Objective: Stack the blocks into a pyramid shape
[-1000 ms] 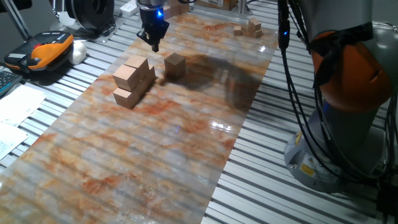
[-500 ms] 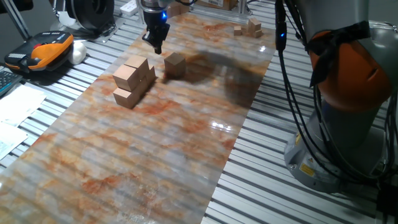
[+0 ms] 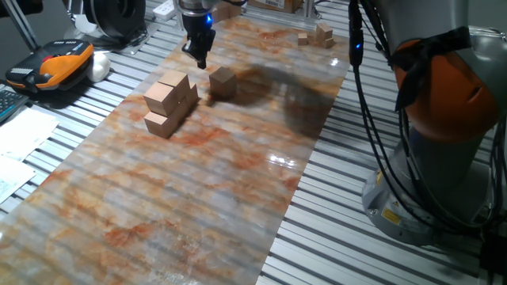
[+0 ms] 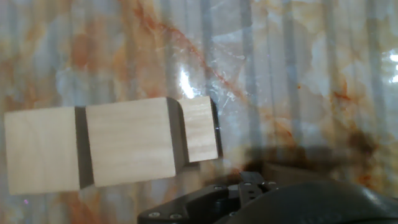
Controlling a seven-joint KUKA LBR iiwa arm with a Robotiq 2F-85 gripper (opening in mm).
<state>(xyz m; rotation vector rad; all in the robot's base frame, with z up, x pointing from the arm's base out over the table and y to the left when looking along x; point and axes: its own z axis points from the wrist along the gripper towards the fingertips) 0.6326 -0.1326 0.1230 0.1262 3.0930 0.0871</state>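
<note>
The blocks sit in a tight cluster on the marbled mat, below and a little to the camera-left of the gripper in the fixed view. It reads as a short row on the mat with two cubes raised on top, though exactly how many cubes make it up I cannot count from here. The row's long axis runs diagonally, from the near block at the camera-left end back toward the gripper.

One more cube, the loose block, stands alone just beside the cluster, on the gripper's other side and closer to it than the far end of the row. It sits almost straight beneath the fingertips, slightly toward camera-right. My guess is this is the piece the arm wants next, and that the move turns on dropping down a short way and shifting sideways onto it.

The gripper hangs above the mat, touching nothing and carrying nothing. Its fingers look drawn close together at the tip, but at this size I cannot tell whether they are shut.

From the hand view, the cluster lies as a horizontal bar of pale wood with dark gaps between the cubes.

Around the loose cube the mat is bare on the side away from the cluster, so there is room to come in. A small heap of wooden pieces lies well apart, far up the mat.
</note>
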